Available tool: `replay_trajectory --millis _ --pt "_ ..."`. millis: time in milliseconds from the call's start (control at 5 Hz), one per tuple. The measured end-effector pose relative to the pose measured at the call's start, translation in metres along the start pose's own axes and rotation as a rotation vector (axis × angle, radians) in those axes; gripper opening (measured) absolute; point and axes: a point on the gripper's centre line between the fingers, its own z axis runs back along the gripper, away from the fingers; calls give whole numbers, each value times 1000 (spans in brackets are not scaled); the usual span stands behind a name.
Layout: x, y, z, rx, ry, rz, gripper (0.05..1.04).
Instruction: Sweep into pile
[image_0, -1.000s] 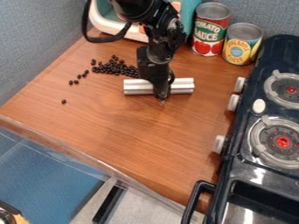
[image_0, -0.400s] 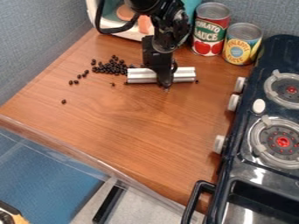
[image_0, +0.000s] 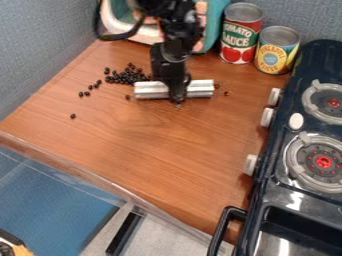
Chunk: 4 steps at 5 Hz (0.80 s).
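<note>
Jaws gripping the silver bar (image_0: 150, 90), gripper (image_0: 177, 101) beside the black beans (image_0: 127, 76), near the bench's (image_0: 153, 160) far-left corner; push too fast and those round beans could roll, scattering the pile!

Toy kitchen: stove (image_0: 294, 165), food cans (image_0: 242, 35).

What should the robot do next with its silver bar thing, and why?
I'd have the gripper lift the silver bar over to the right of the stray beans, ready to push left. Those few lie right of the bar, while the main pile is on its left, so that would probably help gather them.
</note>
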Motion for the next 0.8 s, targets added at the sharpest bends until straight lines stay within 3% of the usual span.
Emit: replay_trajectory --millis 200,400,600,800 --pt "13 10 15 26 12 34 391" --pt "23 9 38 -11 51 54 391" --pt "35 20 51 -21 57 38 391" --pt "56 42 60 19 22 3 391"
